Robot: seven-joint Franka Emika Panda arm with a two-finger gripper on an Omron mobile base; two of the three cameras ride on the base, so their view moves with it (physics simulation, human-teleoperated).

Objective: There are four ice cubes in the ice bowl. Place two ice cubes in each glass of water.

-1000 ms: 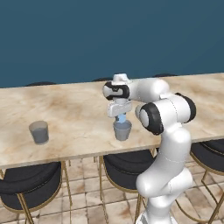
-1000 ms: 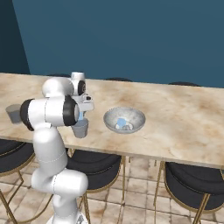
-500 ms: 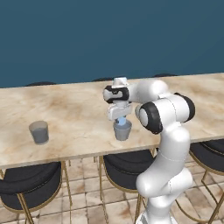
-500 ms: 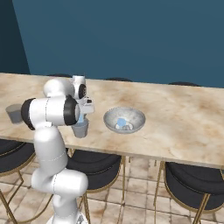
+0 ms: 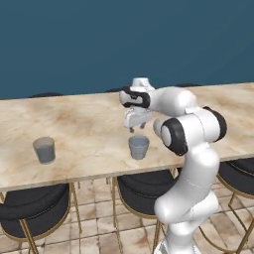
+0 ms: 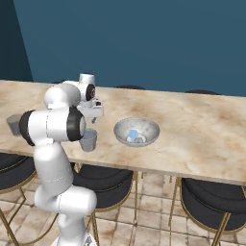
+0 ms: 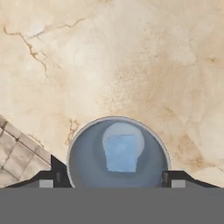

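My gripper (image 5: 137, 129) hangs open just above the near glass of water (image 5: 139, 147), its fingers spread narrower than the rim. In the hand view a light-blue ice cube (image 7: 121, 152) lies inside that glass (image 7: 87, 153), free of the dark fingertips (image 7: 57, 168) at either side. The same glass (image 6: 88, 140) stands near the counter's front edge, under the gripper (image 6: 91, 121). To its right is the ice bowl (image 6: 149, 130), holding light-blue ice cubes (image 6: 133, 136); their number is unclear. The second glass (image 5: 44, 150) stands far to the left.
The marble counter (image 5: 84, 124) runs across both base views, and its front edge lies close to the near glass. Black round stools with gold legs (image 5: 30, 211) stand under that edge. The second glass (image 6: 13, 124) shows at the counter's left end.
The gripper held an ice cube above the near glass; its jaws have since opened and the cube now lies in the glass. The arm has risen slightly.
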